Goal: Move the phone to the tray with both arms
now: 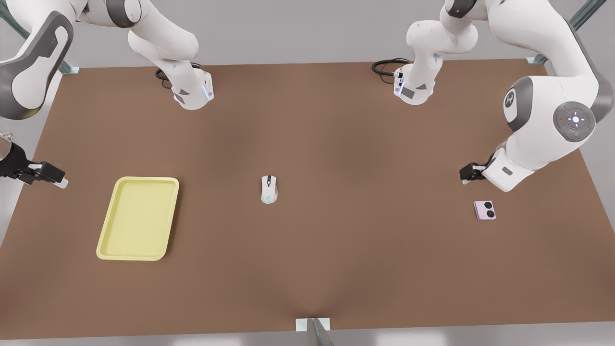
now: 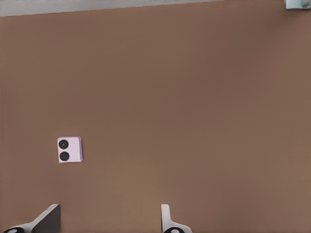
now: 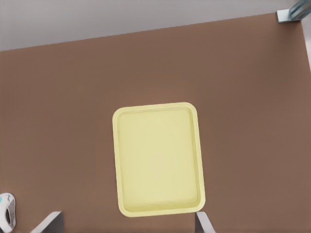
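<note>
The pale pink phone (image 1: 484, 210) (image 2: 70, 149) lies flat on the brown table at the front view's right, its two black circles facing up. My left gripper (image 1: 470, 174) (image 2: 107, 224) hovers above the table just behind the phone, open and holding nothing. The pale yellow tray (image 1: 138, 218) (image 3: 158, 158) rests empty at the front view's left. My right gripper (image 1: 48, 177) (image 3: 126, 228) hangs over the table's edge to the left of the tray, open with nothing between its fingers.
A white computer mouse (image 1: 269, 189) (image 3: 7, 217) sits at the table's middle, between tray and phone. Both arm bases (image 1: 192, 93) (image 1: 414, 89) with black cables stand at the far edge. A metal post (image 1: 314, 331) rises at the near edge.
</note>
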Tool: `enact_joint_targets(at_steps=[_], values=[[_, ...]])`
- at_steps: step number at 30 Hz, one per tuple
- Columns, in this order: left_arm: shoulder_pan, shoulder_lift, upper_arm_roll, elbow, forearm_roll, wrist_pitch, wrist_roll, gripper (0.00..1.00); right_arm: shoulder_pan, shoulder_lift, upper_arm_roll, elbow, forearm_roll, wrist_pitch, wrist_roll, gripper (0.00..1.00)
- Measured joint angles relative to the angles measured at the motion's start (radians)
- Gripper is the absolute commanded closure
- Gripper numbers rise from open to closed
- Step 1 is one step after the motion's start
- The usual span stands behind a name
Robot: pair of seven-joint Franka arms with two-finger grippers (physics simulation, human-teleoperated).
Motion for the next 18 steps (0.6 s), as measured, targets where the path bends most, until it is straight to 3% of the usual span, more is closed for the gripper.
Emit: enact_joint_targets(at_steps=[2,5,10,14,18], values=[[-0.003,0.015,0.011,-0.004,0.0,0.01,0.006,0.0,0.0,0.0,0.0,0.0,0.0,0.0,-0.003,0.0],[0.002,0.079,0.122,-0.04,-0.034,0.063,0.036,0.0,0.001,0.0,0.0,-0.001,0.0,0.0,-0.007,0.0],[0.02,0.109,0.244,-0.334,-0.12,0.306,0.144,0.0,0.0,0.0,0.0,-0.001,-0.001,-0.001,-0.012,0.0],[0.058,0.133,0.271,-0.492,-0.204,0.512,0.253,0.0,0.004,0.0,0.001,-0.001,-0.001,-0.001,-0.015,0.0],[0.107,0.202,0.274,-0.534,-0.318,0.659,0.374,0.0,-0.003,-0.001,0.001,-0.002,0.0,-0.002,-0.017,0.0]])
